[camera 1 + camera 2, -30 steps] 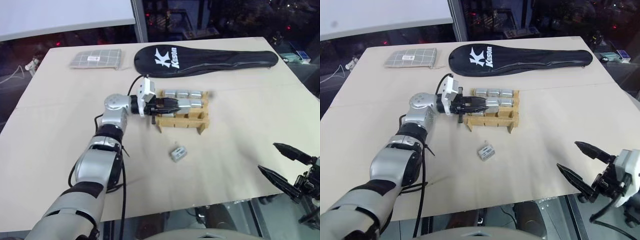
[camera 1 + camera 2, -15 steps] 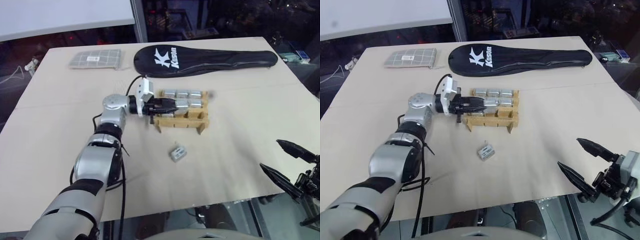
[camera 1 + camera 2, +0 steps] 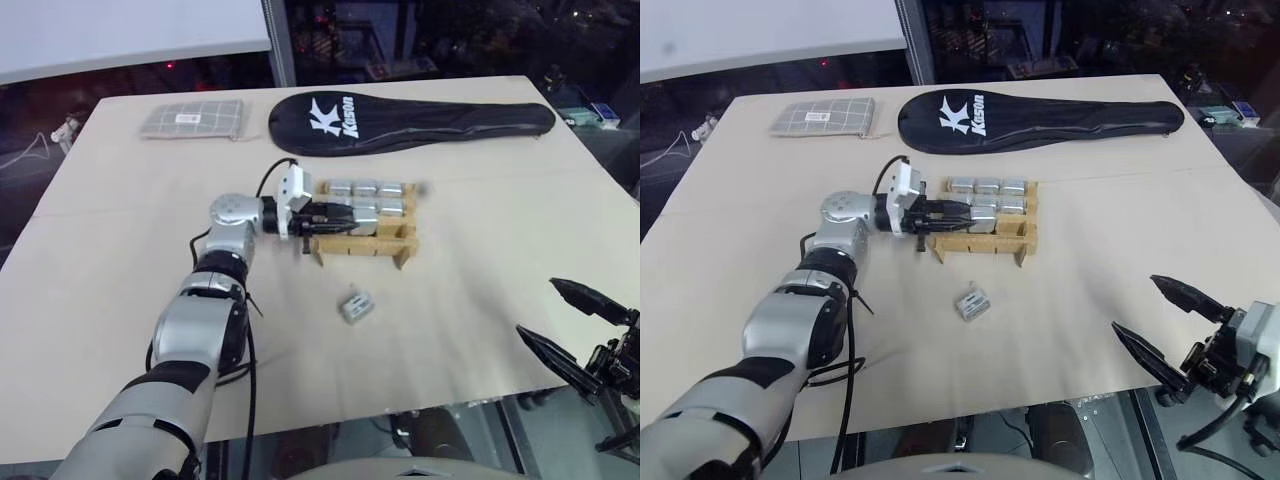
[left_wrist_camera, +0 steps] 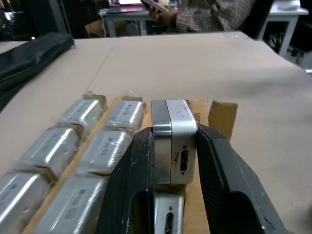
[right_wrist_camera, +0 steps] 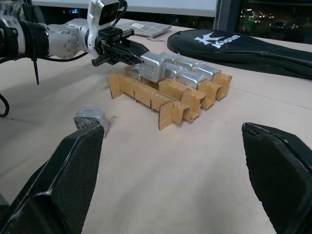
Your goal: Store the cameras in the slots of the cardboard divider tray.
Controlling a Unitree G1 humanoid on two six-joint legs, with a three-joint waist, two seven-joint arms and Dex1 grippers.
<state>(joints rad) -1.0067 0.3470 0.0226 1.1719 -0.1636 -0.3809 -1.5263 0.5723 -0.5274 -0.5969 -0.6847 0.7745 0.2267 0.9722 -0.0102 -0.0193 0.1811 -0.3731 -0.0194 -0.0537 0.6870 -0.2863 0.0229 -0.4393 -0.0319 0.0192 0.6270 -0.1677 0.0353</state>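
Note:
The cardboard divider tray (image 3: 362,243) stands mid-table, its slots nearest me bare but for a camera at the left end. Several silver cameras (image 3: 366,187) fill its far rows, seen as wrapped blocks (image 4: 102,151) in the left wrist view. My left gripper (image 3: 343,213) reaches in from the tray's left end and is shut on one camera (image 4: 173,141), held upright just above the slots; which slot lies under it I cannot tell. Another camera (image 4: 165,220) shows just below the held one. A loose camera (image 3: 355,305) lies on the table in front of the tray. My right gripper (image 3: 537,307) hangs open at the table's near right edge.
A long black racket cover (image 3: 410,120) lies along the far side. A grey checked pouch (image 3: 192,119) sits at the far left. The table's front edge (image 3: 400,410) runs just before my right gripper. A person (image 4: 204,17) sits beyond the table's right end.

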